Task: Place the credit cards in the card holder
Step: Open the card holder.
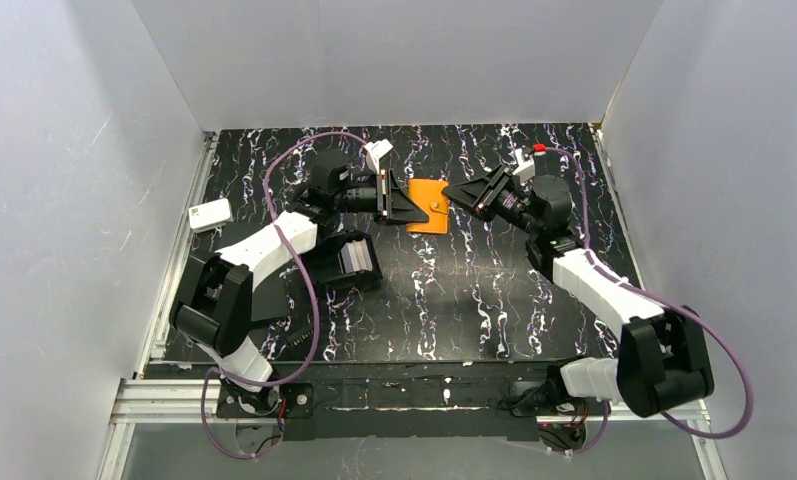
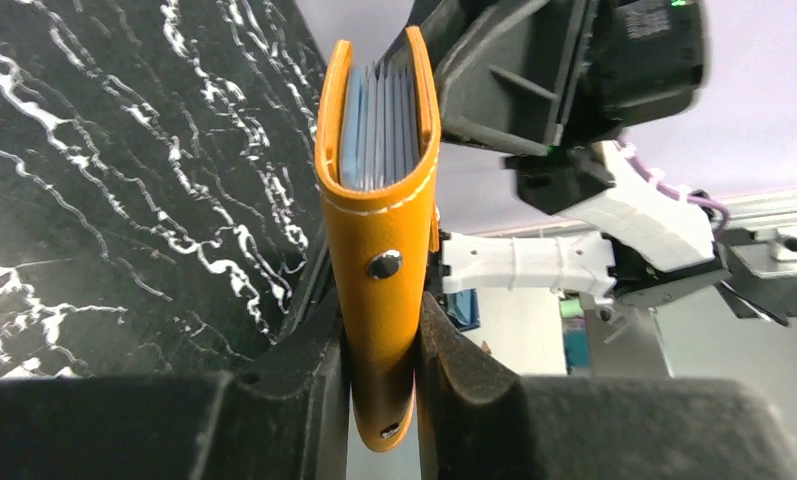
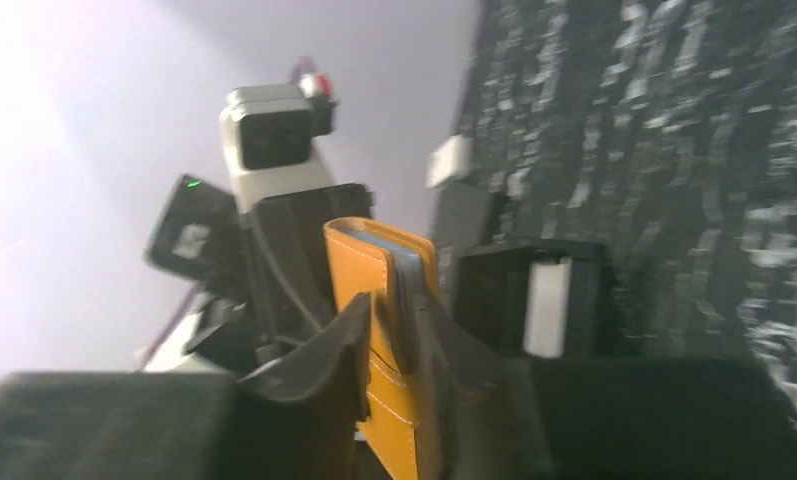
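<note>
Two grippers are seen from above meeting at the card holder [image 1: 429,207], the left gripper [image 1: 399,200] and right gripper [image 1: 461,195] on opposite edges; the credit cards [image 1: 354,258] lie in a black tray [image 1: 372,277] beside the left arm [image 1: 274,240]. At the left wrist, the card holder is clamped between nearly closed jaws. At the right wrist, it is flanked by slightly parted jaws; a grip cannot be confirmed.

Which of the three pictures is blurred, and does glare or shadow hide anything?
Top external view: sharp, evenly lit, soft shadows on the table. Left wrist view: the card holder is in focus; the near fingers are dark, detail lost. Right wrist view: motion-blurred, table pattern smeared, wall washed out upper left.
</note>
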Tool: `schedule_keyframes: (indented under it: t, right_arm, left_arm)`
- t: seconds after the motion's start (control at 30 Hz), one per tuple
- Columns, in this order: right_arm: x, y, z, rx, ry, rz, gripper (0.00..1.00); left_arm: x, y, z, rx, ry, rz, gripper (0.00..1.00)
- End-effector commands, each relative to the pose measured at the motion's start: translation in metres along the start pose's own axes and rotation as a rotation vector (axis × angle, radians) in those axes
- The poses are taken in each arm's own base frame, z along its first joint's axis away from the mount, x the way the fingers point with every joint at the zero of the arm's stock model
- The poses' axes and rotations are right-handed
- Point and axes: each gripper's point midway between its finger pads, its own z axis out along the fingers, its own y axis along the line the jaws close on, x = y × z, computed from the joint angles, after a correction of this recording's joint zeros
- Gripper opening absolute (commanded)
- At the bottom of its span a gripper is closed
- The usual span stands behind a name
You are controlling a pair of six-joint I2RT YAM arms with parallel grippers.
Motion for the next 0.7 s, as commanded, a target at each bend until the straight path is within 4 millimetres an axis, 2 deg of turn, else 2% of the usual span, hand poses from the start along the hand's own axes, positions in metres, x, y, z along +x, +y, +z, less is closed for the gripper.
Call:
schedule_keyframes:
  t: [0.0, 0.03, 0.07, 0.17, 0.2, 0.33, 0.53, 0.67]
  right_arm:
    - [-0.012, -0.042, -0.023, 0.399, -0.039, -0.222, 0.44]
    - [-0.018, -0.044, -0.027, 0.455, -0.056, -0.287, 0.51]
    - [-0.015, -0.055, -0.037, 0.544, -0.037, -0.314, 0.56]
    - [-0.016, -0.049, -0.039, 0.609, -0.022, -0.408, 0.73]
    - [-0.012, -0.047, -0.037, 0.625, -0.002, -0.436, 0.76]
    - [0.010, -0.026, -0.015, 0.658, 0.048, -0.546, 0.77]
    - [0.028, 0.006, 0.009, 0.672, 0.001, -0.669, 0.74]
    - [0.045, 0.007, 0.026, 0.654, 0.027, -0.667, 0.70]
  left_arm:
    - [-0.005, -0.008, -0.016, -0.120, -0.067, 0.135, 0.00]
    - [-0.005, -0.001, -0.020, -0.187, -0.075, 0.162, 0.00]
    - [-0.007, 0.008, -0.026, -0.281, -0.085, 0.190, 0.00]
    - [-0.007, 0.018, -0.042, -0.488, -0.073, 0.330, 0.00]
    - [-0.008, 0.021, -0.047, -0.533, -0.078, 0.362, 0.00]
    - [-0.008, 0.017, -0.051, -0.573, -0.095, 0.413, 0.00]
    - [-0.006, 0.022, -0.051, -0.628, -0.085, 0.454, 0.00]
    - [-0.004, 0.021, -0.049, -0.619, -0.077, 0.448, 0.00]
